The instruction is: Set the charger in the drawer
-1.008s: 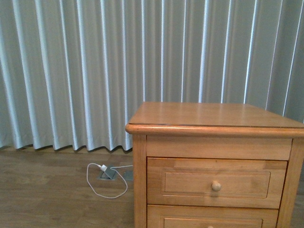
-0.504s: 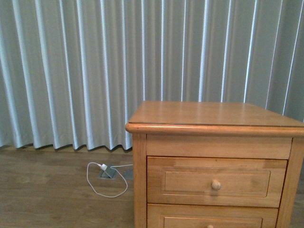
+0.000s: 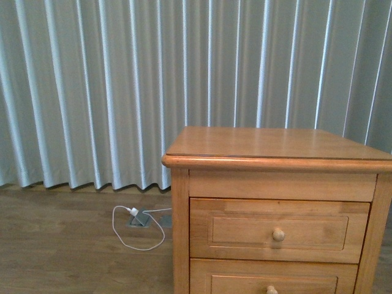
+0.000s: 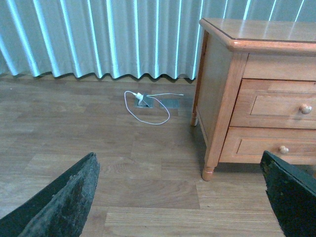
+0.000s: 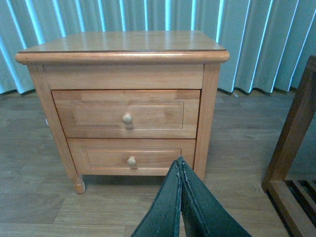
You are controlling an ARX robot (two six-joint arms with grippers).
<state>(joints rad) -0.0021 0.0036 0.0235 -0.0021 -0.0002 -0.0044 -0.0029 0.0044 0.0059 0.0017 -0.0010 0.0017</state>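
The charger shows in the front view and the left wrist view. The drawer (image 3: 278, 229) is the upper, taller one of a honey-coloured wooden nightstand (image 3: 275, 144); it is closed and has one round knob (image 5: 127, 118). It also shows in the left wrist view as the drawer (image 4: 276, 103) and in the right wrist view as the drawer (image 5: 98, 113). My left gripper (image 4: 177, 197) hangs open over bare wooden floor, to the left of the nightstand, with nothing between its fingers (image 4: 64, 197). My right gripper (image 5: 180, 168) is shut and empty, low in front of the nightstand, well short of it.
The charger, a white plug with a looped white cable (image 3: 133, 212), lies on the floor by a floor socket, left of the nightstand. A shallower lower drawer (image 5: 131, 158) is closed. Pleated curtains (image 3: 92, 92) hang behind. A dark wooden frame (image 5: 291, 148) stands right of the nightstand.
The front view has shifted slightly: the nightstand sits a little higher in the picture and the lower drawer's knob now shows. Nothing in the scene has moved.
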